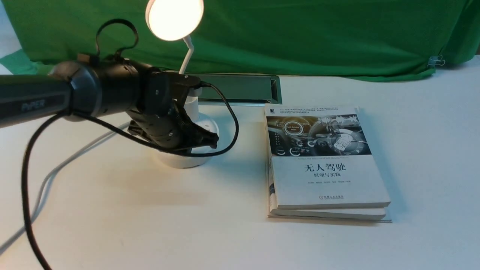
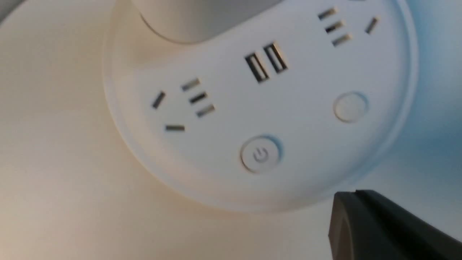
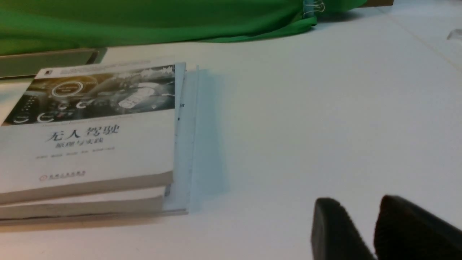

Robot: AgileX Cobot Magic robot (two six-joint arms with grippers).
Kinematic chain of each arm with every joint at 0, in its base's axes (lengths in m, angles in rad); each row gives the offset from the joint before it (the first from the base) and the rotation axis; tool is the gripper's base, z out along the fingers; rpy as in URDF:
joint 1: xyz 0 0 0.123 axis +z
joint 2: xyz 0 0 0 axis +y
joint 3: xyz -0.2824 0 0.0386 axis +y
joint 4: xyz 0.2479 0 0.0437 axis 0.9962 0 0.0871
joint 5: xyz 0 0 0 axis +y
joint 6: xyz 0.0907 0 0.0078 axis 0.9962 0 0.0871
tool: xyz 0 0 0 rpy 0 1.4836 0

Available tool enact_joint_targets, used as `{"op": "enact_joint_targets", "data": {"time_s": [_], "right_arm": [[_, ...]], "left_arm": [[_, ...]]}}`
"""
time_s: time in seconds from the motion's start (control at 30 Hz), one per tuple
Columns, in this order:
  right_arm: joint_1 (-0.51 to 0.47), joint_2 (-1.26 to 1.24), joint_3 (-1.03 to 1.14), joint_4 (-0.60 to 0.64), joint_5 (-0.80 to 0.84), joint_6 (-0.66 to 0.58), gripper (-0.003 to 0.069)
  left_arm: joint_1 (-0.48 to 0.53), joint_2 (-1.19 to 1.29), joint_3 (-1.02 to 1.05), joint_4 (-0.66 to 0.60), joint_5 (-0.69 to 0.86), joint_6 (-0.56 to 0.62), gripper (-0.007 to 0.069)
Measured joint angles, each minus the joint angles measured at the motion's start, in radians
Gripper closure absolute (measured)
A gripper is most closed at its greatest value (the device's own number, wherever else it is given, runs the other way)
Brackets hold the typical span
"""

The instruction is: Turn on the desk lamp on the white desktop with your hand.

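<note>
The desk lamp stands on the white desktop (image 1: 112, 217) at the back left. Its disc head (image 1: 174, 18) glows warm white. My left gripper (image 1: 213, 141) hangs low over the front of the round base (image 1: 187, 160), its arm hiding much of it. In the left wrist view the base (image 2: 288, 119) shows sockets, two USB ports (image 2: 266, 62), a power button (image 2: 260, 154) and a plain button (image 2: 351, 107). My left gripper (image 2: 346, 196) is shut and empty, its tip just off the base's rim. My right gripper (image 3: 359, 200) is slightly open and empty over bare desktop.
A white-covered book (image 1: 322, 161) lies right of the lamp; it also shows in the right wrist view (image 3: 90, 144). A metallic cable slot (image 1: 240, 88) sits behind the lamp. Green cloth (image 1: 300, 33) hangs along the back. The lamp's white cord (image 1: 56, 168) runs off to the left.
</note>
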Motion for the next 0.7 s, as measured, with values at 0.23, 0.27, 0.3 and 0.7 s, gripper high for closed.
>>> {"op": "enact_joint_targets", "data": {"time_s": [0.23,0.27,0.3,0.7], "right_arm": [[0.000,0.000,0.000,0.000,0.000,0.001,0.0421],[0.000,0.000,0.000,0.000,0.000,0.001,0.0421],[0.000,0.000,0.000,0.000,0.000,0.001,0.0421],[0.000,0.000,0.000,0.000,0.001,0.000,0.0421]], "left_arm": [[0.000,-0.136,0.065,-0.251,0.286,0.231,0.0624],[0.000,-0.140,0.065,-0.251,0.293,0.231,0.0624],[0.000,-0.178,0.116,-0.296,0.341,0.302,0.0624],[0.000,-0.872,0.302,-0.442,0.165,0.523,0.0623]]}}
